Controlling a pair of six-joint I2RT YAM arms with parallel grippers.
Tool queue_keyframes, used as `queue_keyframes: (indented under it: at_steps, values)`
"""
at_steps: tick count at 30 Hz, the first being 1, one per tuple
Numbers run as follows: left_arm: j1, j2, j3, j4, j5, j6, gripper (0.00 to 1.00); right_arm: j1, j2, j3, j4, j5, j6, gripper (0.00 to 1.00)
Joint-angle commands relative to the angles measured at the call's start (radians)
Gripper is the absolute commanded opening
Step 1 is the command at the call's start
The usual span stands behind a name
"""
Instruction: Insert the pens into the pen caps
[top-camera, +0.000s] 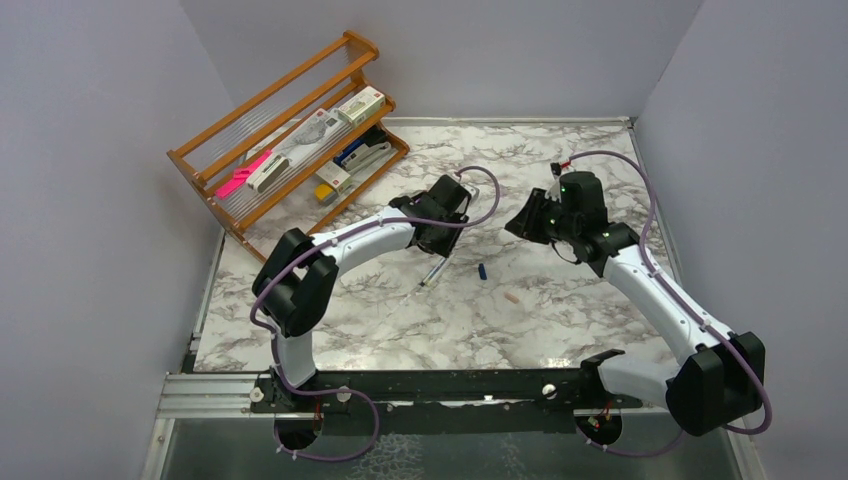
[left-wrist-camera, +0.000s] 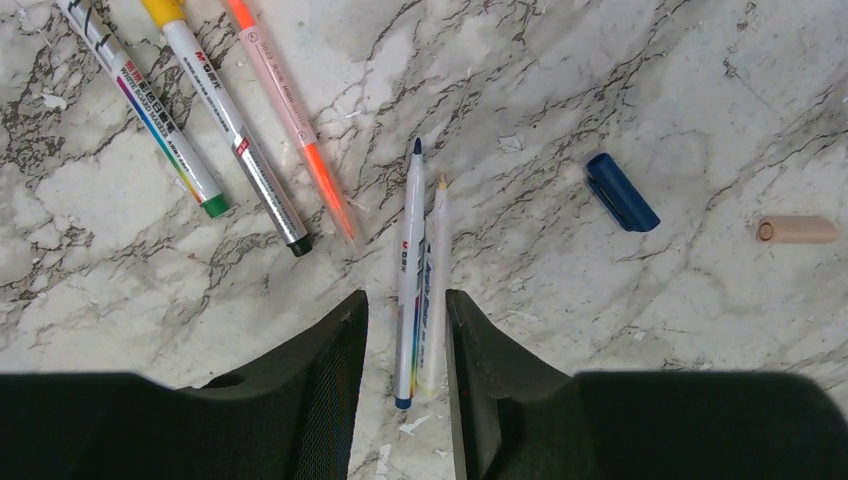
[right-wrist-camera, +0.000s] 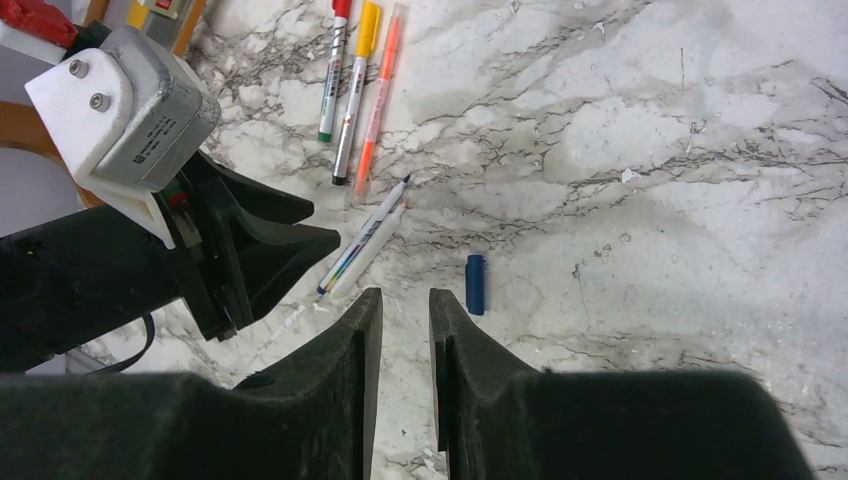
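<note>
- The left pincer (left-wrist-camera: 406, 300) hangs half-spread and empty, astride two pens at mid-table: the blue-tipped pen (left-wrist-camera: 410, 250) and the pale-tipped pen (left-wrist-camera: 436, 270), which lie touching.
- The right pincer (right-wrist-camera: 404, 300) shows only a narrow gap and holds nothing.
- The blue cap (left-wrist-camera: 621, 192) lies to their right, and the pale pink cap (left-wrist-camera: 797, 229) lies farther right.
- The pens look light, stiff, slick and apt to roll, so I'd pinch one mid-barrel, clear of its neighbour.

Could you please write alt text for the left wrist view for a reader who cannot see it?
The left hand, open, frames two uncapped pens lying side by side on the marble table, seen between its dark fingertips. Three more pens fan out at upper left; a dark blue cap and a pale pink cap lie apart on the right.
</note>
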Motion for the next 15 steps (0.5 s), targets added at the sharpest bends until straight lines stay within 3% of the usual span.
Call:
queue_keyframes:
  at_steps: [1, 15]
  values:
    - [-0.001, -0.041, -0.003, 0.007, 0.021, 0.052, 0.35, 0.004, -0.012, -0.011, 0.018, 0.01, 0.018, 0.24]
    - [-0.001, 0.007, -0.074, 0.012, 0.001, 0.024, 0.36, 0.004, -0.004, -0.024, 0.023, -0.004, 0.024, 0.23]
